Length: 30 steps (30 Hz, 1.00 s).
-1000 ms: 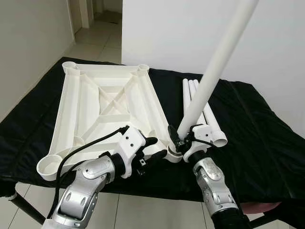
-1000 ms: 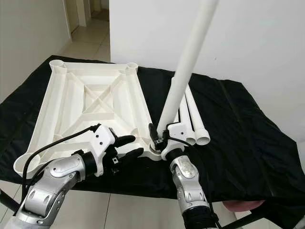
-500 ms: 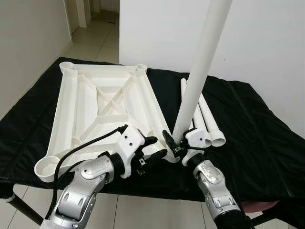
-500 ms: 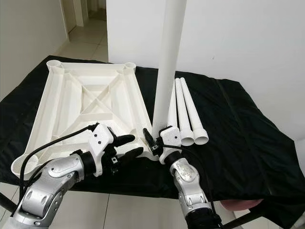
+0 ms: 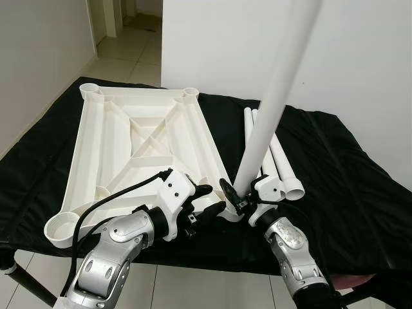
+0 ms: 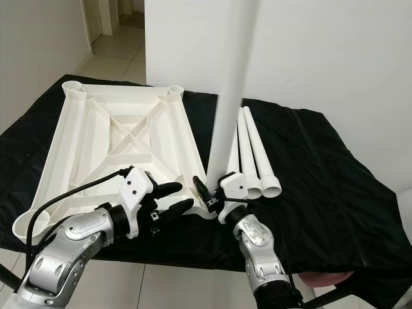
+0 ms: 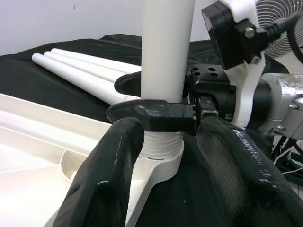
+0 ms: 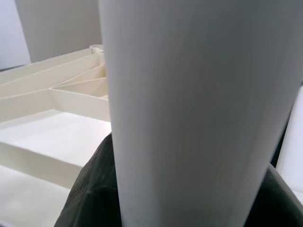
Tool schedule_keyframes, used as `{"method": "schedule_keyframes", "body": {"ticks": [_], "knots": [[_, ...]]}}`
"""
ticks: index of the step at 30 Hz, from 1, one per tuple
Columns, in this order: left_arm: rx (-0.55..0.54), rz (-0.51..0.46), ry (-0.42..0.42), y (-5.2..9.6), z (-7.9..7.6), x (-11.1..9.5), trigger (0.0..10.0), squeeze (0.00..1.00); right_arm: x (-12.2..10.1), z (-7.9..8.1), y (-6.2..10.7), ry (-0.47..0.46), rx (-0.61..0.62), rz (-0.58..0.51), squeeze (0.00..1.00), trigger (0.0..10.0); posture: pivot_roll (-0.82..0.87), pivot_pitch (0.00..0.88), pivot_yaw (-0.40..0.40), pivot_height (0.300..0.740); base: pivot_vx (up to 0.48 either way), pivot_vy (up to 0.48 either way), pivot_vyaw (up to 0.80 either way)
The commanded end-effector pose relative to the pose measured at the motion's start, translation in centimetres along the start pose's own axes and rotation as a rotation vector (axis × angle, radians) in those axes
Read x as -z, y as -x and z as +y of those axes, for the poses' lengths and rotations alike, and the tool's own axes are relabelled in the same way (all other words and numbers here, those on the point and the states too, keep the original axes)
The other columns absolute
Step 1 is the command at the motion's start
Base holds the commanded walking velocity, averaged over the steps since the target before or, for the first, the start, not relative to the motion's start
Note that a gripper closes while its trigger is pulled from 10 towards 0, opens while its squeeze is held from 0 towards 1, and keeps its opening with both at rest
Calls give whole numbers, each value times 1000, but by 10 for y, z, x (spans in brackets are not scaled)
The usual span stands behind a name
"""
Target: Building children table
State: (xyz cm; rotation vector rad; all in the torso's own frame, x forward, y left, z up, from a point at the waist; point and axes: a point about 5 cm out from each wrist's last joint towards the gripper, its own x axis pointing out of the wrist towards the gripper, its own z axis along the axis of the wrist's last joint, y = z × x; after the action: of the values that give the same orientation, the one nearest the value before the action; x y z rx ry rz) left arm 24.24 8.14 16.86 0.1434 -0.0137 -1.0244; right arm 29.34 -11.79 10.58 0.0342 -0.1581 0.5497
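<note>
White plastic tabletop [image 5: 138,145] lies upside down, ribs and cross-brace showing, across the left and centre of the head-camera frame on a surface draped in black cloth [image 5: 341,187]. Round leg sockets at its corners: two at the far edge, upper left of frame, one at the near-left corner [image 5: 61,227], lower left, and one at the near-right corner [image 5: 230,212], bottom centre. A long white table leg [image 5: 273,96] stands in that near-right socket, nearly upright with a slight tilt toward the upper right, its top running out of the frame. Right gripper [image 5: 239,195], at bottom centre, pinches the leg just above the socket, one black finger [image 7: 151,113] lying across the front of the tube and the other behind it; the left wrist view shows the threaded foot of the leg seated in the socket collar [image 7: 163,156]. In the right wrist view the leg [image 8: 189,113] looms very close, with the ribbed tabletop [image 8: 52,109] behind it. Left gripper [image 5: 205,201] sits just left of the socket, lower centre, fingers spread and pinching nothing, tips close to the socket collar on either side; contact cannot be told. Three spare white legs [image 5: 277,158] lie side by side on the cloth, right of the tabletop, centre right of frame, open ends toward the near edge. White wall behind; tiled floor [image 5: 125,48] in a hallway at upper left.
</note>
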Motion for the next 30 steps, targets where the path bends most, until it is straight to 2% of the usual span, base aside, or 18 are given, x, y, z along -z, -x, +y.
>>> {"method": "schedule_keyframes", "body": {"ticks": [1,14,17,18,23,26,28,30], "knots": [[-31,-11,-7,-1,0,-4,10000,0,25,-1,11,-78,28,123,0,10000,39,0,-115,740,0,0,0],[-39,-9,-7,1,0,-5,10000,0,32,1,14,-97,34,145,0,10000,44,0,-119,740,0,0,0],[-41,-10,-9,1,0,-5,10000,0,38,-5,15,-141,100,174,0,10000,48,0,-122,740,0,0,0],[-44,-12,-10,2,1,-6,10000,0,43,-9,17,-174,161,195,0,10000,51,0,-124,740,0,0,0],[-46,-14,-10,2,0,-6,10000,0,47,-12,19,-233,213,206,0,10000,52,0,-124,740,0,0,0],[-47,-14,-10,2,0,-6,10000,0,48,-12,19,-239,216,210,0,10000,52,0,-124,740,0,0,0],[-47,-13,-10,3,-1,-6,10000,0,46,-9,19,-196,183,203,0,10000,54,0,-127,740,0,0,0],[-47,-13,-10,3,-1,-6,10000,0,46,-9,19,-196,183,203,0,10000,54,0,-127,740,0,0,0]]}}
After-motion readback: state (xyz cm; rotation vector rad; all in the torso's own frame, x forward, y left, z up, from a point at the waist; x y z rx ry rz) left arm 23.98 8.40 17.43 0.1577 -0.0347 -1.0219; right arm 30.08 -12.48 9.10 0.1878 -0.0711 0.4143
